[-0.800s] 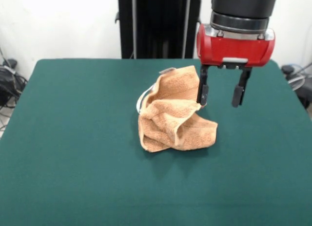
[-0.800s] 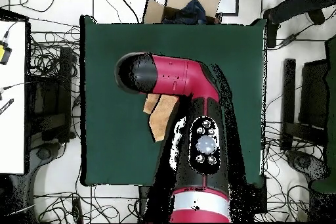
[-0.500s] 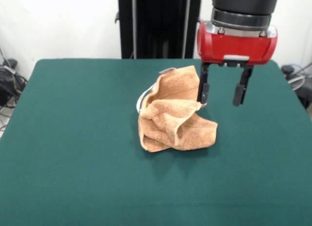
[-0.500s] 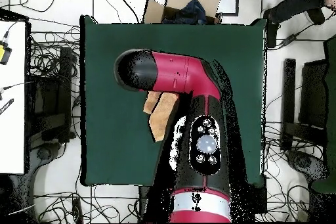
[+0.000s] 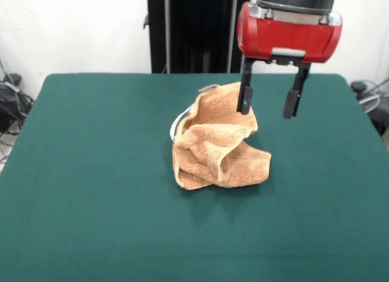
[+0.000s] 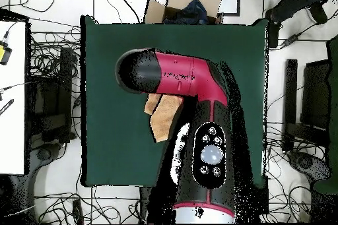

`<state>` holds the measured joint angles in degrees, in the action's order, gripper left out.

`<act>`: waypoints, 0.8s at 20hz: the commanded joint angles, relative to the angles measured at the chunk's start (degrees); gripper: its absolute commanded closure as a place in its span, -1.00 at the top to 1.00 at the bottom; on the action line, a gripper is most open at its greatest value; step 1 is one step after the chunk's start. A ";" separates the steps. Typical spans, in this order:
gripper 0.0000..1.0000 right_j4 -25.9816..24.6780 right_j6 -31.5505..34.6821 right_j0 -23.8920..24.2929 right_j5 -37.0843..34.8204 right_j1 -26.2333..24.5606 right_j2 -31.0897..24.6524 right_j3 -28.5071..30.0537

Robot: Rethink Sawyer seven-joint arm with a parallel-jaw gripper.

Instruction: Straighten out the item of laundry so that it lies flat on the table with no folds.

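The item of laundry (image 5: 216, 145) is a light orange-tan towel, crumpled into a raised heap with several folds near the middle of the green table (image 5: 91, 172). A white edge shows at its left side. My gripper (image 5: 267, 104) hangs open in the air over the towel's upper right edge; its right finger (image 5: 245, 99) stands in front of the cloth and holds nothing. In the overhead view the red arm covers most of the towel (image 6: 162, 118), and only a tan strip shows beside it. The gripper itself is hidden there under the arm.
An open cardboard box (image 6: 188, 3) stands just beyond the table's far edge in the overhead view. Cables lie on the floor around the table. A black stand (image 5: 197, 30) rises behind the table in the front view.
The gripper has risen and shifted slightly to my right, staying open. The towel has not moved.
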<state>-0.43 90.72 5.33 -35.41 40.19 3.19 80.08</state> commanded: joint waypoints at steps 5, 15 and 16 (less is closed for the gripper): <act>1.00 -2.19 10.21 -0.08 4.32 -1.47 1.11 12.30; 1.00 -1.66 11.84 0.17 11.48 -3.13 0.90 16.31; 1.00 -1.51 11.91 0.12 11.70 -3.33 0.95 16.50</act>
<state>-0.76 90.72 5.34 -27.08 39.85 4.41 87.11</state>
